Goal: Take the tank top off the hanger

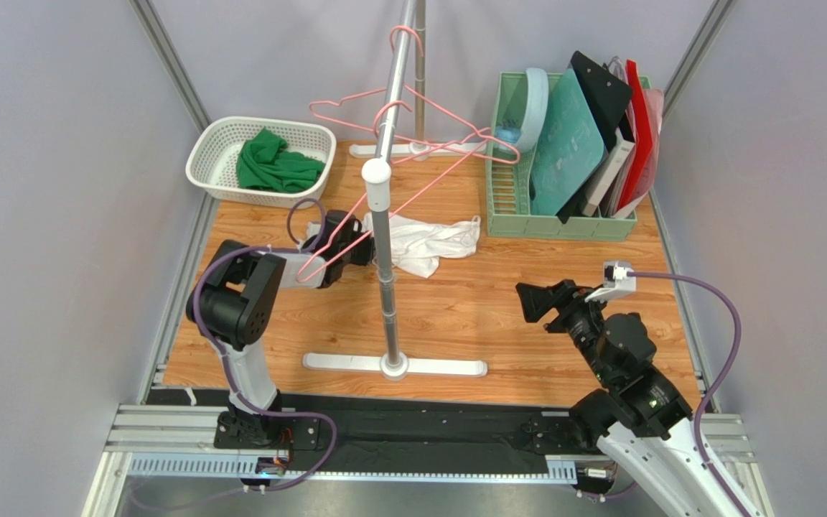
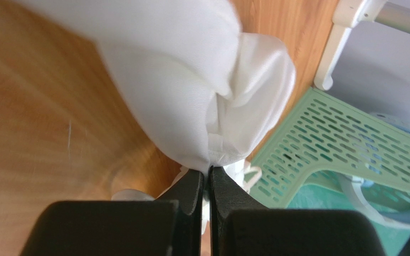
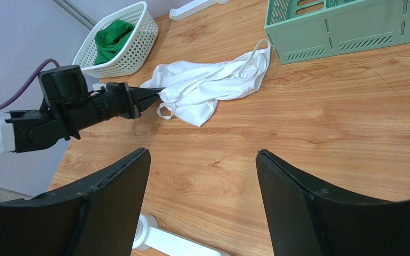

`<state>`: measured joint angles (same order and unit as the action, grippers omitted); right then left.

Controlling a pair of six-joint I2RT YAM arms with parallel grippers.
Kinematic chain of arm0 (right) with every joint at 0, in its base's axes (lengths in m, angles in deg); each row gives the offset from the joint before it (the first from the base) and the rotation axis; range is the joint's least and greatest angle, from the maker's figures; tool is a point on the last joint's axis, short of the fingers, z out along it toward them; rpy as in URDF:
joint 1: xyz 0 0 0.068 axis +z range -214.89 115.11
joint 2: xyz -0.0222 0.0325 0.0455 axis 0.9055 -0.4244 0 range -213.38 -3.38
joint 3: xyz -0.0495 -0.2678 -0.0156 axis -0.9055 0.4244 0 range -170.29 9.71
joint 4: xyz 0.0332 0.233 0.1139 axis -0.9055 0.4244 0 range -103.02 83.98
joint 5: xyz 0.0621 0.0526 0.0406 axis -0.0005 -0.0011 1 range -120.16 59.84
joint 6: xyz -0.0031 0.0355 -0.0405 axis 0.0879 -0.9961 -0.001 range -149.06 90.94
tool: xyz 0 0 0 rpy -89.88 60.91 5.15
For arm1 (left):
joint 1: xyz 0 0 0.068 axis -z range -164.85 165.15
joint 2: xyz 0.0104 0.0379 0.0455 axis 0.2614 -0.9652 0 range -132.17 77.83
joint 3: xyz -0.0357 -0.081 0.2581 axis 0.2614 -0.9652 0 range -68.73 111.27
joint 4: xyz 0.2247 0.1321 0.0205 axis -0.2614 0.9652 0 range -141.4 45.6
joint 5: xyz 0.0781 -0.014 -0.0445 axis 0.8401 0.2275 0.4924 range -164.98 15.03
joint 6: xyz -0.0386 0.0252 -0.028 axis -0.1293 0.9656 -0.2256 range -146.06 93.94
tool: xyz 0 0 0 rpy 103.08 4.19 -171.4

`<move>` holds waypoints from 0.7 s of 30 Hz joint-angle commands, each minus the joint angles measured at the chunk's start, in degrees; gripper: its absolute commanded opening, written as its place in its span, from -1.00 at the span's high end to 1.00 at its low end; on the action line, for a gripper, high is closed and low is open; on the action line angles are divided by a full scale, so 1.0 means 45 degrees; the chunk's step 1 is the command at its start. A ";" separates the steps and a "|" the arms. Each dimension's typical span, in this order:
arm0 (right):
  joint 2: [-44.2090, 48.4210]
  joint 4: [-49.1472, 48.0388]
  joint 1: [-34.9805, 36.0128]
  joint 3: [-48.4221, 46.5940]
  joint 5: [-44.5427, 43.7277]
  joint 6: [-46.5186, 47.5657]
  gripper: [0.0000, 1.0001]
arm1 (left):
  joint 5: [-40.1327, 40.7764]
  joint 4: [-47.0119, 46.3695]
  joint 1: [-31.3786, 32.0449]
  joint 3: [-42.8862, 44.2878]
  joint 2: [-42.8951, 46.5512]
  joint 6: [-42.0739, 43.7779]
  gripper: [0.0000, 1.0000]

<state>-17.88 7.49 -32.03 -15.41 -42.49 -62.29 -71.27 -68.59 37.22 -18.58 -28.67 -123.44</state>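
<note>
The white tank top (image 1: 429,239) lies crumpled on the wooden table, right of the rack pole (image 1: 383,232). It also shows in the right wrist view (image 3: 207,88). My left gripper (image 1: 362,243) is shut on the top's left edge, and the white cloth (image 2: 202,106) bulges out from between the closed jaws (image 2: 208,173). Pink wire hangers (image 1: 452,115) hang on the rack's rail, and one slants down close to my left gripper. My right gripper (image 1: 531,299) is open and empty above bare table at the right (image 3: 202,154).
A white basket (image 1: 213,145) holding a green cloth stands at the back left. A green crate (image 1: 569,224) with folders and boards stands at the back right. The rack's white base bar (image 1: 439,367) lies across the near table.
</note>
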 commanded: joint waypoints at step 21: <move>0.0762 -0.0280 0.0041 0.0329 -0.0403 -0.0193 -0.56 | 0.0265 0.3052 -0.3184 -0.6320 1.1953 0.1191 1.00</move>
<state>-14.85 7.62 -32.03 -15.15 -43.52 -62.34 -76.69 -66.67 23.69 -45.94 11.24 -120.77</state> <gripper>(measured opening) 0.781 0.010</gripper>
